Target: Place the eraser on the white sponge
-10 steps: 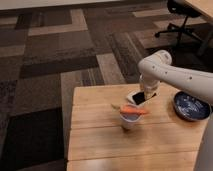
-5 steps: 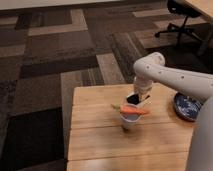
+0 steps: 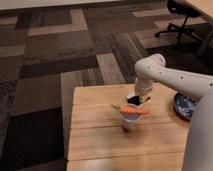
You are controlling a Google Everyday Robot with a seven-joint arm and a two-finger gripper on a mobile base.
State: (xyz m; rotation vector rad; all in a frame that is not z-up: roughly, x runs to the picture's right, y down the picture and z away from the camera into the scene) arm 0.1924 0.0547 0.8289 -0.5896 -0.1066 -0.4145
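Wooden tabletop [image 3: 95, 145] to the left, bare boards. Mid-table, a small white cup [image 3: 129, 120] with an orange piece [image 3: 131, 110] across its rim. Just behind it, the gripper [image 3: 140, 98] low over the boards, apparently clamped on the eraser [image 3: 138, 100], dark and tilted. White sponge [image 3: 132, 95] only a pale sliver under the gripper. Likely the placing step; next, settling the eraser flat, then letting go. Far right, a blue bowl [image 3: 183, 106].

The gripper [image 3: 141, 98] at the table's [image 3: 95, 145] far side is showing black; the arm [image 3: 170, 75] white, the bowl [image 3: 184, 106] dark blue, patterned.
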